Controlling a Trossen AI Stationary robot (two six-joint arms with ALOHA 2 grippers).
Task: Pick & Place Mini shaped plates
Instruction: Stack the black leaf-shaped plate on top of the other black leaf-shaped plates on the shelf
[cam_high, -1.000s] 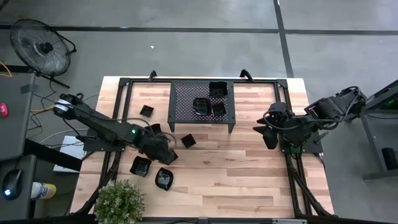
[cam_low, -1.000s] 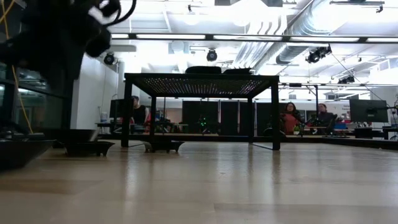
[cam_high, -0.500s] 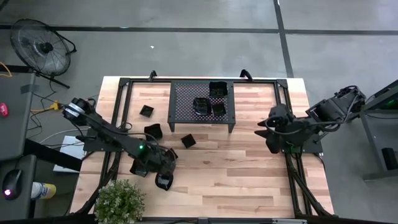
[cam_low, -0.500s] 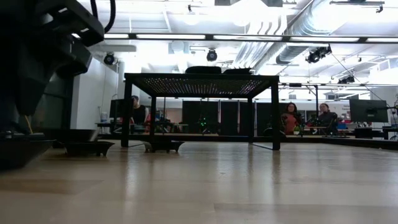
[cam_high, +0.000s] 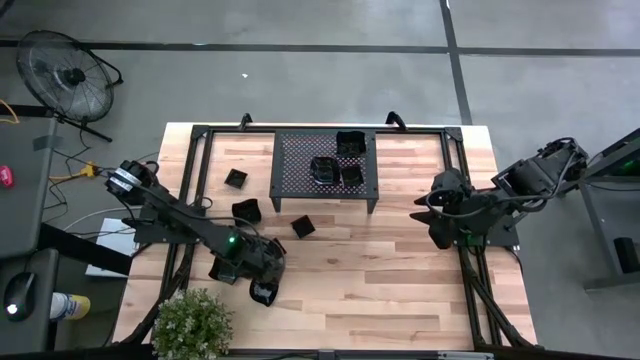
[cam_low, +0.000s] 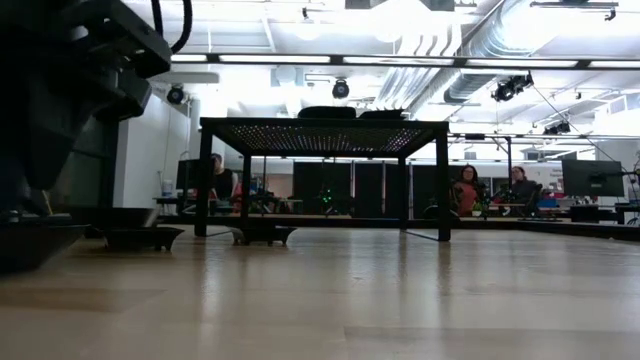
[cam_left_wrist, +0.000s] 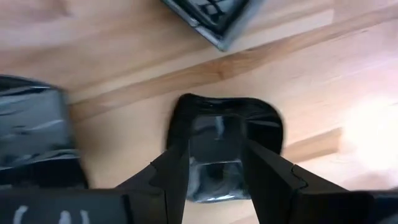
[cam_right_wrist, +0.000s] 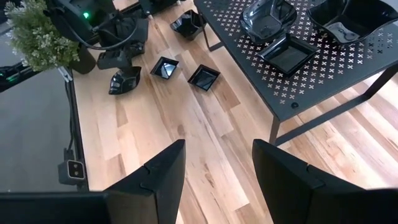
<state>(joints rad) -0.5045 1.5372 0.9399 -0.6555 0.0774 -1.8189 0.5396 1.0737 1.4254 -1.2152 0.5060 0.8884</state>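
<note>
Between the earlier overhead frames and this one, the left arm had moved slightly down the frame at the centre-left of the table, ending above a dish near the plant; the right arm had barely shifted.

The left gripper (cam_high: 262, 283) stood low over a wavy-rimmed dish (cam_left_wrist: 219, 144), seen in the wrist view directly between and beyond the two dark fingers (cam_left_wrist: 176, 177). Its jaws were parted above the dish, with nothing yet clamped; contact with the rim could not be confirmed. That alignment suggested a pick was being prepared. A square dish (cam_left_wrist: 34, 138) lay just beside it at the left edge of the wrist frame, and another (cam_left_wrist: 214, 17) at the top.

Three dishes (cam_high: 335, 165) already sat on the perforated rack (cam_high: 292, 160) in the upper centre of the overhead frame, apparently the drop-off point. Loose dishes remained on the table (cam_high: 400, 290) at centre left.

The right gripper (cam_high: 436, 222) waited at the right side, jaws apart and empty.
</note>
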